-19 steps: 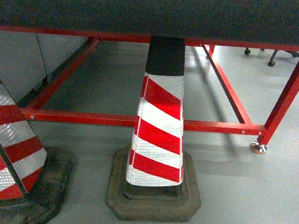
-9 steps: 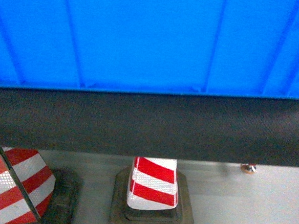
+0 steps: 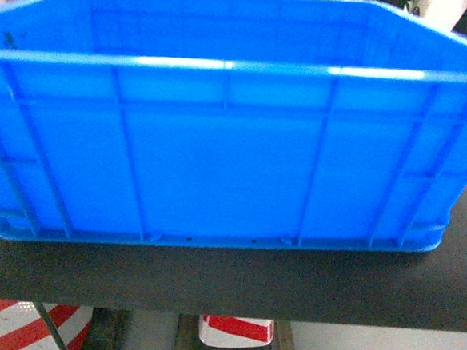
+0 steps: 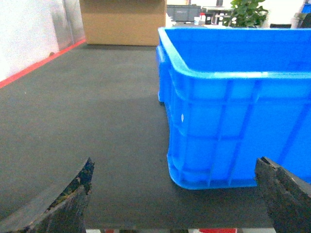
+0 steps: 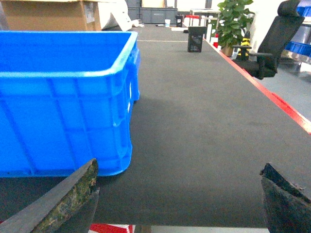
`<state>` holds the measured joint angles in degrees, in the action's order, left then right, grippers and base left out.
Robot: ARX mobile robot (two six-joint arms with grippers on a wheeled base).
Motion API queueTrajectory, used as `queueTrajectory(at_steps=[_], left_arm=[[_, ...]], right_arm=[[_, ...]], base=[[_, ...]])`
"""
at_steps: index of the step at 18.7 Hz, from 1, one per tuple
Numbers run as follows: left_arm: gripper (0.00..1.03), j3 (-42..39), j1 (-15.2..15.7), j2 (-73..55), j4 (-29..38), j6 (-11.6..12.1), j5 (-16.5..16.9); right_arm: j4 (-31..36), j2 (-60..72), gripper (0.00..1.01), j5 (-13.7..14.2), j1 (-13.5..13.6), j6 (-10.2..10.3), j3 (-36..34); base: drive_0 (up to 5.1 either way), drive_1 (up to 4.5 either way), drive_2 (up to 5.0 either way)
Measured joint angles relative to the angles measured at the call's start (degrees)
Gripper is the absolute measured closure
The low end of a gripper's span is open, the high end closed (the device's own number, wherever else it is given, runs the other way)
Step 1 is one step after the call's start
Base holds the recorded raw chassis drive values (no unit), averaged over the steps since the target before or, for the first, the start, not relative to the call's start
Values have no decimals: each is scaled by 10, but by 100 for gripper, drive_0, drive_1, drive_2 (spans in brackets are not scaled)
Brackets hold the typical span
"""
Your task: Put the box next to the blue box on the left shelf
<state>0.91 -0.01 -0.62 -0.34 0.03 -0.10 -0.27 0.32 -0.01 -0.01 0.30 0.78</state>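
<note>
Blue plastic fills the head view: one box [image 3: 220, 134], a big open-top crate, sits upright on the dark table [image 3: 226, 283] near its front edge. Its long side faces the camera, so the long axis runs left to right across the view. The walls are ribbed with upright ridges, the rim is thick and catches the light, and two small notches show along the base edge. Below the table edge two red-and-white striped cones show, one cone [image 3: 236, 329] in the middle and another [image 3: 26, 325] at the lower left.

From the left wrist view, the box's left front corner stands to the right, with bare dark table [image 4: 87, 121] stretching away on the left towards a cardboard carton [image 4: 122, 22] at the far end. The left hand [image 4: 177, 196] is spread wide, its two worn dark fingers [image 4: 68, 204] apart at the bottom corners, gripping nothing and clear of the box.

From the right wrist view, the box's right front corner stands to the left. The right hand [image 5: 182, 196] is likewise spread wide and empty. Beyond the table are a potted plant [image 5: 233, 22] and one black office chair [image 5: 272, 39].
</note>
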Motion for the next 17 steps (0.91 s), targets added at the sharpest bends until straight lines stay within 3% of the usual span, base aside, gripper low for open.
queueTrajectory(at_steps=[17], left_arm=[[5, 0, 0, 0, 0, 0, 1]], right_arm=[[0, 0, 3, 0, 0, 0, 0]], base=[[0, 0, 0]])
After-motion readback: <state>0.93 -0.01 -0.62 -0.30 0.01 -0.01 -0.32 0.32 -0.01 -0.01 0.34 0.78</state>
